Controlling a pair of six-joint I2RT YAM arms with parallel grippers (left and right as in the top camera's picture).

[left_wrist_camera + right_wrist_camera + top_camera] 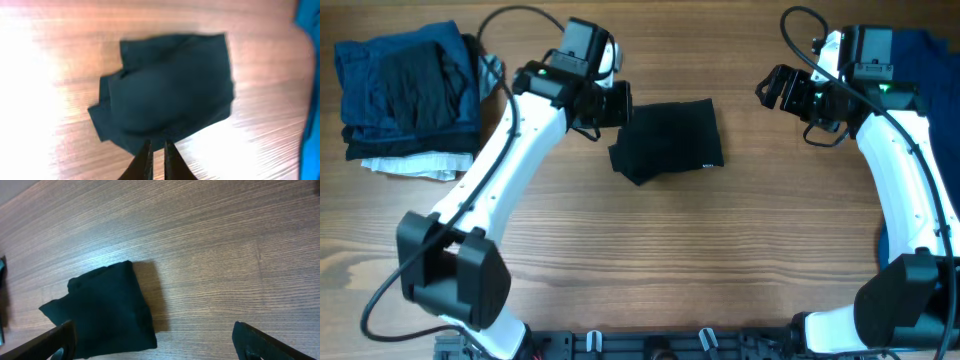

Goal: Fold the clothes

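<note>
A folded black garment (667, 140) lies on the wooden table at its middle back. My left gripper (620, 103) hovers at the garment's left edge. In the left wrist view the garment (170, 90) fills the middle, and my left fingers (157, 146) are nearly closed with a thin gap, empty, just short of its near edge. My right gripper (772, 88) is wide open and empty, to the right of the garment. In the right wrist view the garment (102, 310) lies at lower left, by the left finger.
A stack of folded clothes (410, 95), dark blue and black over white, sits at the back left. A blue garment (925, 60) lies at the right edge under my right arm; it also shows in the left wrist view (310, 75).
</note>
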